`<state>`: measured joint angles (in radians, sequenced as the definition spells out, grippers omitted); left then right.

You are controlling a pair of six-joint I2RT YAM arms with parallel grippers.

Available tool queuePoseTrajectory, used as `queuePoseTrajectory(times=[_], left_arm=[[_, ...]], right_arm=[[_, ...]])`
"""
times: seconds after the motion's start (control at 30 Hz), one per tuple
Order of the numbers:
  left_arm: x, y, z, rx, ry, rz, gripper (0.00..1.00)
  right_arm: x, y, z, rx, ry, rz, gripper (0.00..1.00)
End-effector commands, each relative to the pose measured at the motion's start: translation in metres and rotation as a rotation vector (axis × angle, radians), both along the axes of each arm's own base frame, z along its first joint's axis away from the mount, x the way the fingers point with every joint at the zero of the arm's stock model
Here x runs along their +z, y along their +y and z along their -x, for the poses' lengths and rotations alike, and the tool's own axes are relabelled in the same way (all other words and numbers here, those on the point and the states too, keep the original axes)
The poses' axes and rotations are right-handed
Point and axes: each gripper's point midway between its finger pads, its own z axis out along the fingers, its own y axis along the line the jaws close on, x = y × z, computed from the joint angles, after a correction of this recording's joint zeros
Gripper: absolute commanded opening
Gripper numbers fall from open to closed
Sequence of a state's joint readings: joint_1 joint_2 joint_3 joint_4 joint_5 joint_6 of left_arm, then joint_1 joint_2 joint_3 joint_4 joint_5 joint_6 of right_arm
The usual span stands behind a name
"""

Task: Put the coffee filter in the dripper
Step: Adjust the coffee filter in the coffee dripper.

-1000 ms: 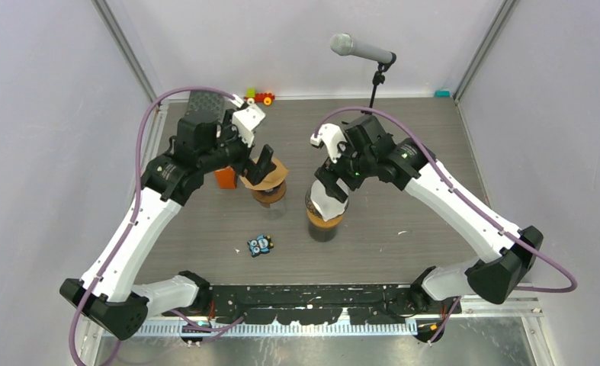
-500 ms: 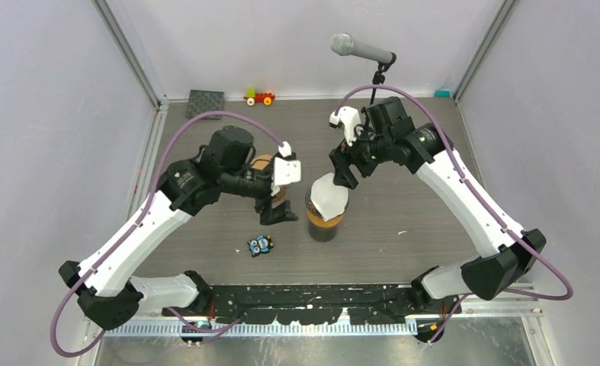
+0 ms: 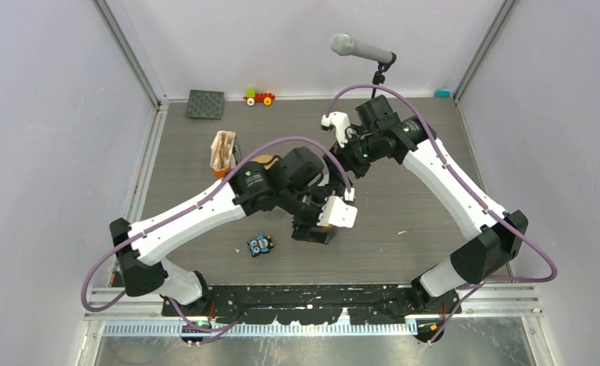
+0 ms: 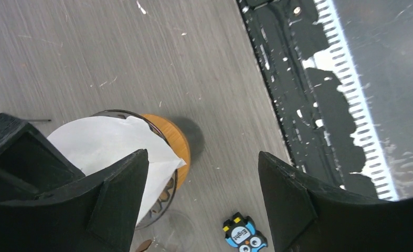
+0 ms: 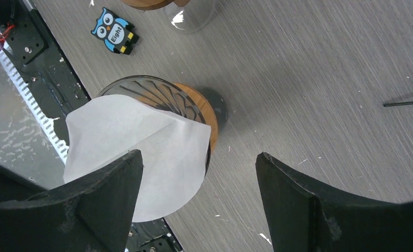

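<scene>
With left gripper point(image 4: 201, 176) and right gripper point(image 5: 196, 165) wide and empty, the filter point(image 5: 136, 157) overhanging the dripper point(image 5: 151, 93) at seven o'clock needed gentle central pressing.

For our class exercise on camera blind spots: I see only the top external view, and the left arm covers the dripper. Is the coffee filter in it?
Observer: Yes, the white coffee filter sits in the dripper, but one flap hangs over its rim.
Operator: Is anything holding it?
Observer: No, the right hand is open, empty, clear of the filter.
Operator: And the other one?
Observer: The left hand is open, close beside the filter's edge.
</scene>
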<state>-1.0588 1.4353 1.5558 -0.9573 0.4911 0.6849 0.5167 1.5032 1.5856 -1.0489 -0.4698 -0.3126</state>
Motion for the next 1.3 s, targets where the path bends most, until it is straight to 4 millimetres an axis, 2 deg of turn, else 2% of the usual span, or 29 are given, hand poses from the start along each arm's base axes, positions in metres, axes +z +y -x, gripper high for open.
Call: queuePoseTrajectory(times=[0.0,0.23,0.67,0.73,1.27], left_arm=[[-0.001,-0.005,-0.019,0.001,-0.114,-0.032,0.78],[-0.026,-0.013,-0.032,0.008,-0.187,-0.103,0.77],[-0.062,-0.007,-0.044,0.044,-0.231,-0.159,0.54],[-0.066,-0.007,-0.044,0.048,-0.230,-0.160,0.49],[-0.080,-0.008,-0.048,0.078,-0.235,-0.163,0.30]], right_arm=[[0.010,0.005,-0.004,0.023,-0.015,-0.029,0.83],[0.001,0.008,-0.006,0.037,0.013,-0.025,0.82],[-0.026,0.004,-0.009,0.045,0.052,0.033,0.79],[-0.030,0.003,-0.010,0.042,0.052,0.044,0.78],[-0.055,-0.005,-0.013,0.047,0.066,0.109,0.74]])
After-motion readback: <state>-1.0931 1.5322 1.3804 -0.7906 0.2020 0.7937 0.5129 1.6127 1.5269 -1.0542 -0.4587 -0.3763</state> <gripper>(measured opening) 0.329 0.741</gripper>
